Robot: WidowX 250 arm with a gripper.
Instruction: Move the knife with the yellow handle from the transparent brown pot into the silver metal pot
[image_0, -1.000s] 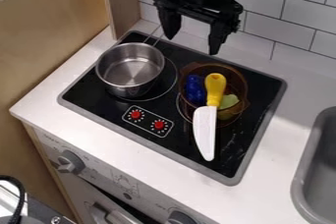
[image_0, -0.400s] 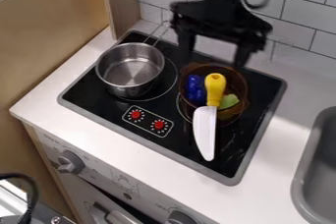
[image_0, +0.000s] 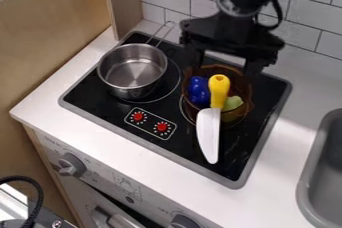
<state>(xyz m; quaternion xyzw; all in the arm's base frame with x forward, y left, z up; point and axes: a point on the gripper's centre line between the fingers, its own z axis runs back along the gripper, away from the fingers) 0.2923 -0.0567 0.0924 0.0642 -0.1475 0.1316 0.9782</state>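
The black gripper (image_0: 223,68) is over the back part of an amber see-through pot (image_0: 247,92), its two fingers spread apart with nothing held between them. In the pot lie a blue toy (image_0: 198,91) at the left and a pale green piece (image_0: 232,103) at the right. A toy knife (image_0: 210,134) leans across the pot's front rim, its yellow handle inside and its white blade pointing toward the front of the stove. To the left, a silver saucepan (image_0: 134,69) stands on the other burner, its wire handle toward the wall.
The black stove top (image_0: 186,153) has a grey rim and two red knobs (image_0: 161,127). A grey sink (image_0: 312,192) lies at the right, a wooden panel (image_0: 60,32) at the left, and a tiled wall (image_0: 308,17) rises behind.
The gripper has come down and to the right, from above the back of the stove to over the pot, with its fingers still apart. The pots and knife have stayed put.
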